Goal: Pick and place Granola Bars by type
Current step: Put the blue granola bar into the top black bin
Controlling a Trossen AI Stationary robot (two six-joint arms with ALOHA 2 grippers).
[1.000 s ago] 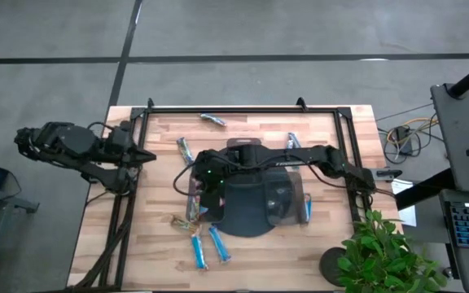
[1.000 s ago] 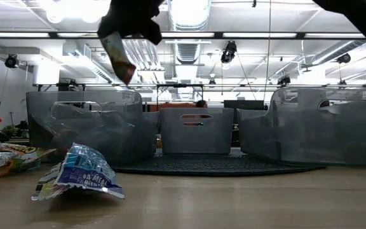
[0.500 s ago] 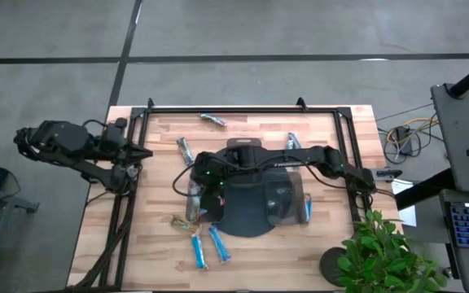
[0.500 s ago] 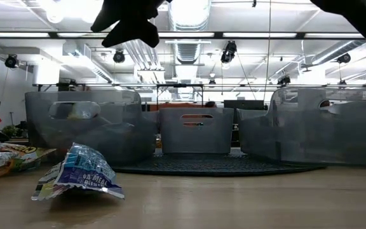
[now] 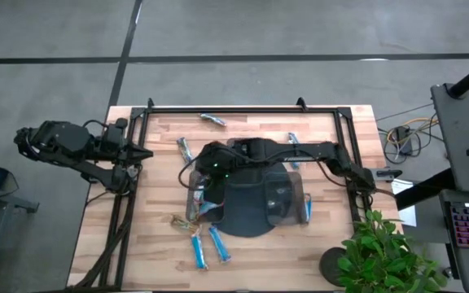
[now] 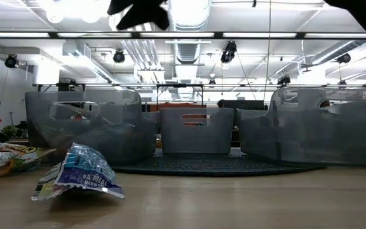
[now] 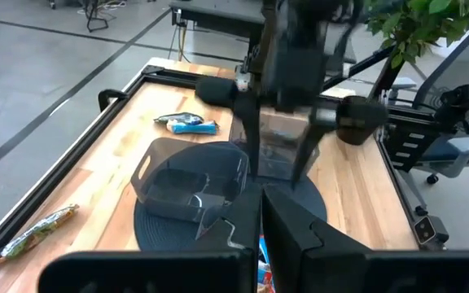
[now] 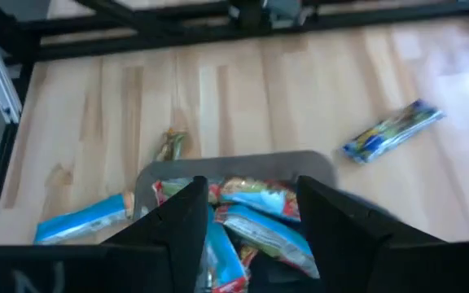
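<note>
Granola Bars are piling up in the clear bin on the tray's left, with others lying loose on the tabletop, while the right gripper is hovering above with jaws open and empty; light, crinkly, slippery wrappers, so pinch mid-length.

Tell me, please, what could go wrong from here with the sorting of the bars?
1. The clear bin under the open right gripper seems to hold both blue and red bars, so types may get mixed.
2. The right gripper hangs well above that bin's rim; a sideways move lower down might nudge it.
The left gripper waits at the table's left edge.
</note>
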